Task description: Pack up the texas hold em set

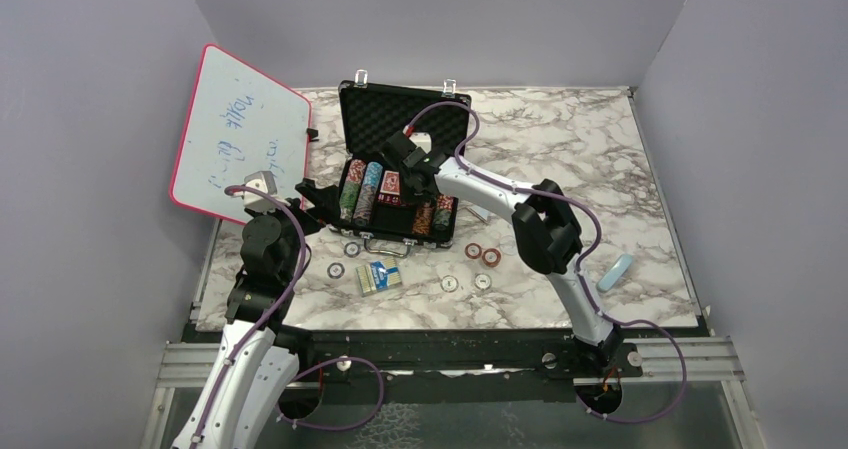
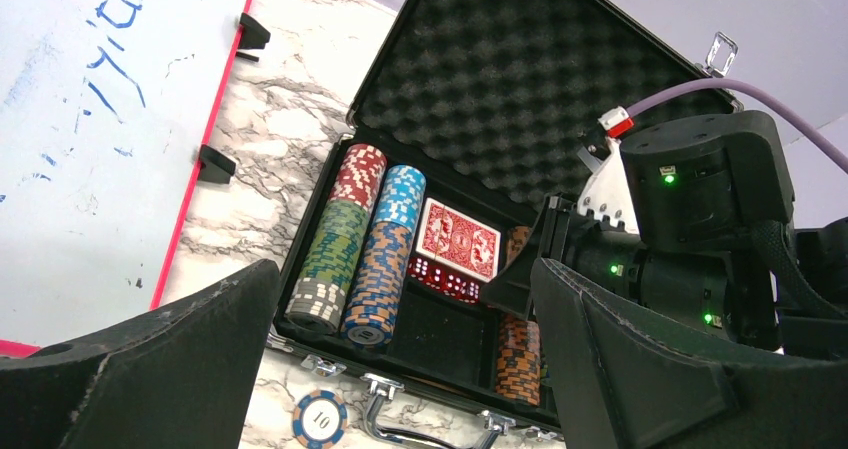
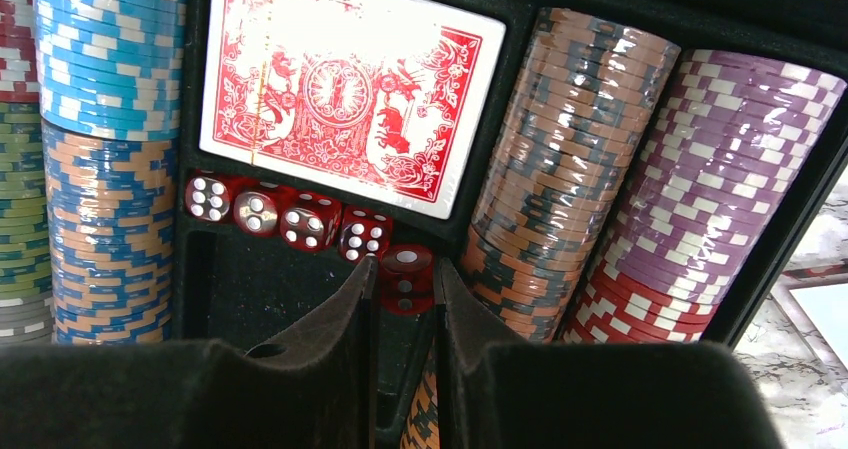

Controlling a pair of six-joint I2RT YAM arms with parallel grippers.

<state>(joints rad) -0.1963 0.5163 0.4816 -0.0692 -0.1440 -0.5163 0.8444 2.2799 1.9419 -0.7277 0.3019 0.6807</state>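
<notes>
Where dimpled foam (image 2: 520,79) lines briefcase (image 2: 445,324), glossy dice (image 3: 310,221)

You are getting soft, even light from overhead in the top view: the marble table (image 1: 600,159) is reading bright, and the arms (image 1: 545,234) are casting only faint shadows. In your left wrist view the whiteboard (image 2: 90,119) is washing out toward white while the foam lining (image 2: 520,69) is sinking into dark, and the left fingers (image 2: 150,369) are showing sharp. In your right wrist view glare is streaking the red card deck (image 3: 340,99), the chip stacks (image 3: 700,159) are glinting, the red die (image 3: 405,269) is showing sharp, and the right fingers (image 3: 300,389) are smearing soft.
</notes>
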